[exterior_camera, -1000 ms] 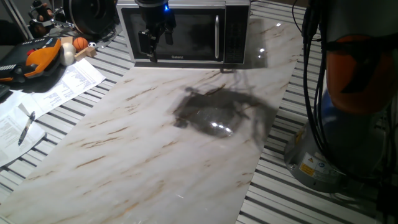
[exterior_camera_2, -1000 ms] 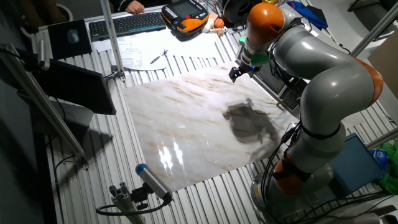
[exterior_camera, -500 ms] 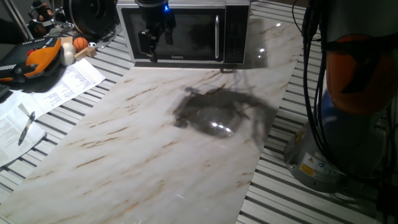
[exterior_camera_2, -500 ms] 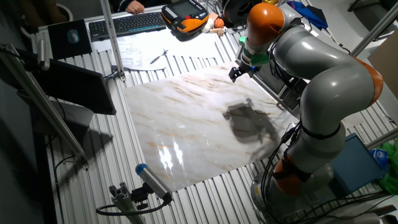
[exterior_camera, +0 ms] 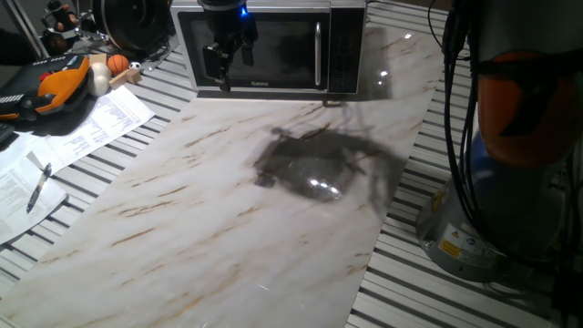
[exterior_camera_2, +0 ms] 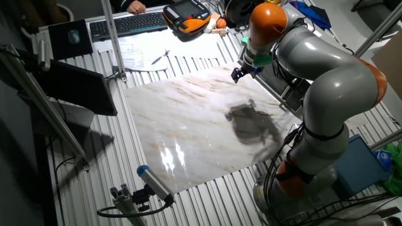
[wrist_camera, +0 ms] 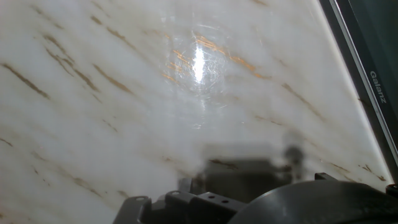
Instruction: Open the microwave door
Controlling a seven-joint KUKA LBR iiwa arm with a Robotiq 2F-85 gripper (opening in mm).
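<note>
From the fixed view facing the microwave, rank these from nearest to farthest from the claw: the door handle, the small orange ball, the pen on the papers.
1. The door handle: vertical silver bar on the microwave door, just right of the claw in the image.
2. The small orange ball: left of the microwave, among the clutter.
3. The pen: far left, lying on the papers, nearer the camera.

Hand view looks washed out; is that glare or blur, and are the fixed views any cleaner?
Hand view: bright lamp glare on the marble tabletop, soft focus throughout. One fixed view: sharp, arm shadow mid-table, reflections on the microwave door. Other fixed view: clear, small glare patch near the table's front edge.
</note>
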